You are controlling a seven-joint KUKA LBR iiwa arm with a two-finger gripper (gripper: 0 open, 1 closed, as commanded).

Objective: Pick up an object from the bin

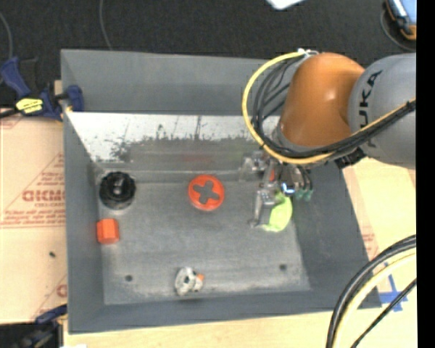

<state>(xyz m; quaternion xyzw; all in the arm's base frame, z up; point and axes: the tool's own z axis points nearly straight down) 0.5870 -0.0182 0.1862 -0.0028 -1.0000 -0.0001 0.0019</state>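
Beneath the arm's orange cover (315,100), the gripper (268,207) is seen against a yellow-green lump (280,217) at the right of the bin (167,78); its opening cannot be told. The lump could be nudged away if caught off-centre.

arm (380,111) reaches in from the right, tool (266,207) pointing down.

The arm (391,111) comes in from the right with its orange cover (315,100) up top. The gripper (267,217) is down low on the right side of the bin (167,78), right up against a little yellow-green blob (280,214). Just left of that sits a red disc (205,193) with a cross on it. Over on the far left are a black knob (117,189) and an orange block (107,230) below it. A small whitish bit (188,280) lies near the front wall.
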